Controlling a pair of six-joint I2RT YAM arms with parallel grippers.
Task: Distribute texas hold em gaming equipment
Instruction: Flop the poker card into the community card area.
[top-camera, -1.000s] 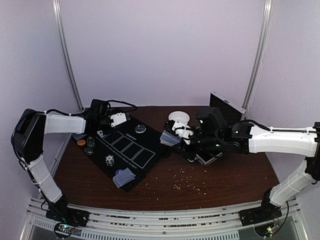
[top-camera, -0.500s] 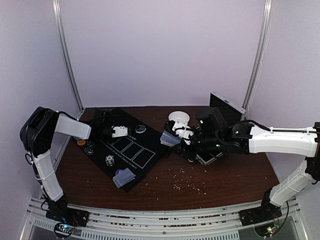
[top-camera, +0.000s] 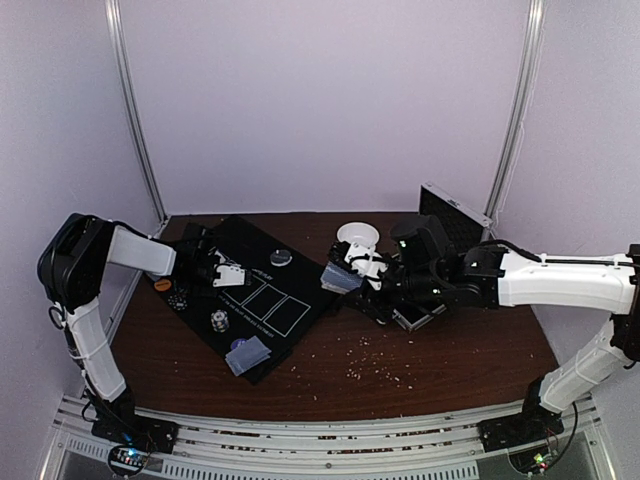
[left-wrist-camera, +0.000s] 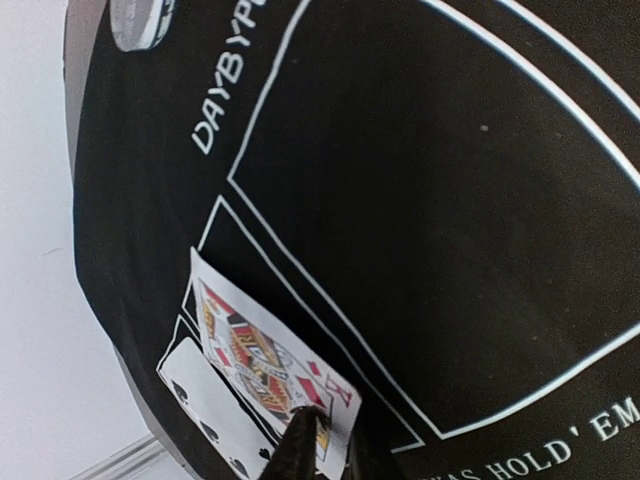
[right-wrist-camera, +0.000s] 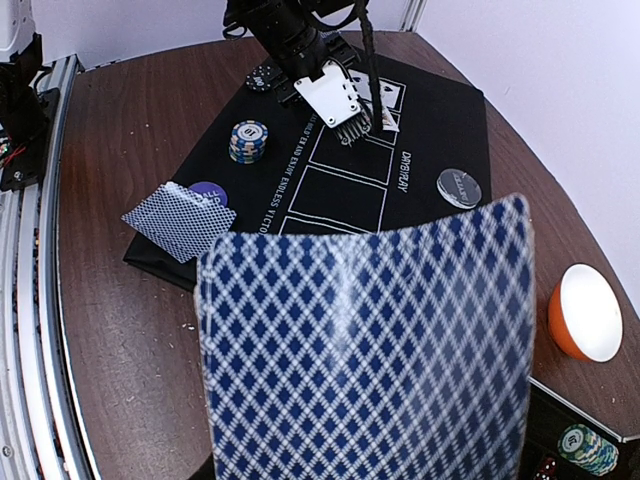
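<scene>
**Top view.** The left end effector (top-camera: 240, 279) sits low over the far-left part of the black mat (top-camera: 290, 300), which lies on the bench (top-camera: 430, 360). Its opening cannot be read from here. The right end effector (top-camera: 352, 277) hangs just right of the mat, near the white bowl (top-camera: 358, 234). It is clamped on the held card (top-camera: 337, 279), whose grey-blue back is showing. The silver case (top-camera: 455, 214) stands open at the far right. On the mat are a grey disc (top-camera: 281, 257) at the far side, a chip stack (top-camera: 218, 320) towards the left, and fanned cards (top-camera: 248, 353) at the near corner. An orange disc (top-camera: 162, 285) lies on the mat near its left corner.

**Left wrist view.** A king card (left-wrist-camera: 265, 355) lies face up on the mat beside a printed white outline. It overlaps a second face-up card (left-wrist-camera: 200, 395) with black pips. The fingertips (left-wrist-camera: 297, 448) stand at the king card's near corner, close together with a narrow gap. It cannot be told whether they pinch it.

**Right wrist view.** The held card fills the foreground, bowed, with its diamond-patterned back to the camera. The fingers gripping it are hidden behind it. Beyond it, a purple disc (right-wrist-camera: 208, 190) touches the fanned cards, with the chip stack just past them. The left end effector's tips meet the face-up cards at the far side of the mat. The bowl's orange rim shows at the right.
</scene>
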